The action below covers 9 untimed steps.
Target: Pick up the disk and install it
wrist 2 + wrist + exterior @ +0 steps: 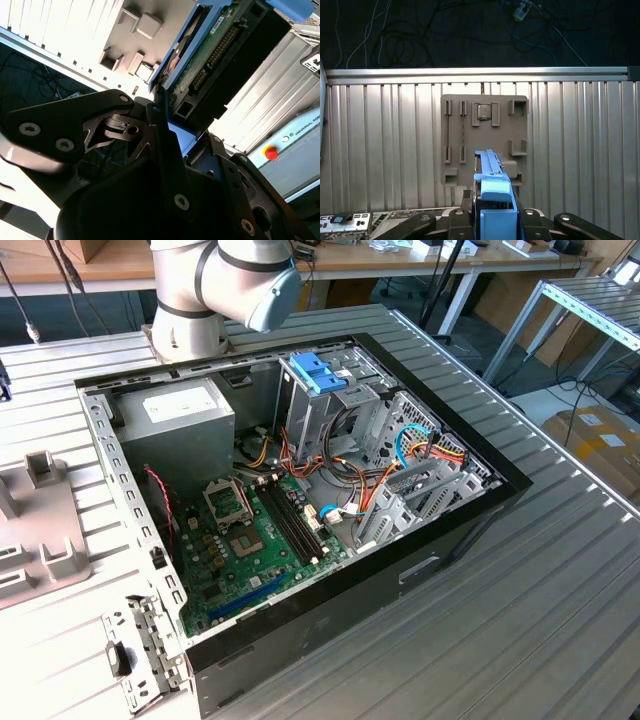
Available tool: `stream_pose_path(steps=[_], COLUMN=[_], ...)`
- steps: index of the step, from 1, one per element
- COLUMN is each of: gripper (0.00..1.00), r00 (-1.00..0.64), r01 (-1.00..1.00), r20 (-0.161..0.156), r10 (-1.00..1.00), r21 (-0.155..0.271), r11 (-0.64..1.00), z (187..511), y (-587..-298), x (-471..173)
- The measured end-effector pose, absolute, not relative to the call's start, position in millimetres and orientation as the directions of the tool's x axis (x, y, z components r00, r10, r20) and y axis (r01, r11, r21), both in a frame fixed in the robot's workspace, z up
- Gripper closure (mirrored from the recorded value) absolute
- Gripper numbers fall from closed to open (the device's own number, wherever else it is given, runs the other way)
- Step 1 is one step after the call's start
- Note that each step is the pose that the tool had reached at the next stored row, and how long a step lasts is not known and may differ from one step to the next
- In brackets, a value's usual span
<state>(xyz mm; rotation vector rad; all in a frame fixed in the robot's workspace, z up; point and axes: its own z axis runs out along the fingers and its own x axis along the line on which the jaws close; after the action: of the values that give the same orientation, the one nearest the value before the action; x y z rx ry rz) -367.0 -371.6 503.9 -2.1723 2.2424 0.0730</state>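
- Aloft over the ribbed bench (380, 150), the end effector (492, 210) grips the disk (490, 170) between closed fingers.
- Its long axis runs straight out from the fingers, toward a grey fixture plate (485, 135).
- Green circuit board shows in the second wrist view.

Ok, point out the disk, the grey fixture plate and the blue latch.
disk (197, 62): second wrist view, green circuit-board face.
grey fixture plate (502, 130): first wrist view, bare flat area.
blue latch (318, 371): exterior view, top surface.
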Motion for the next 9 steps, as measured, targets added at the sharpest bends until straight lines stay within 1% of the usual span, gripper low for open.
stream_pose_path(steps=[9], gripper=[0.63], r00=[-0.032], r01=[-0.999], r20=[-0.046], r10=[-0.998], r21=[0.021], r11=[0.031], z=[503.5], y=[-371.6], x=[-359.1])
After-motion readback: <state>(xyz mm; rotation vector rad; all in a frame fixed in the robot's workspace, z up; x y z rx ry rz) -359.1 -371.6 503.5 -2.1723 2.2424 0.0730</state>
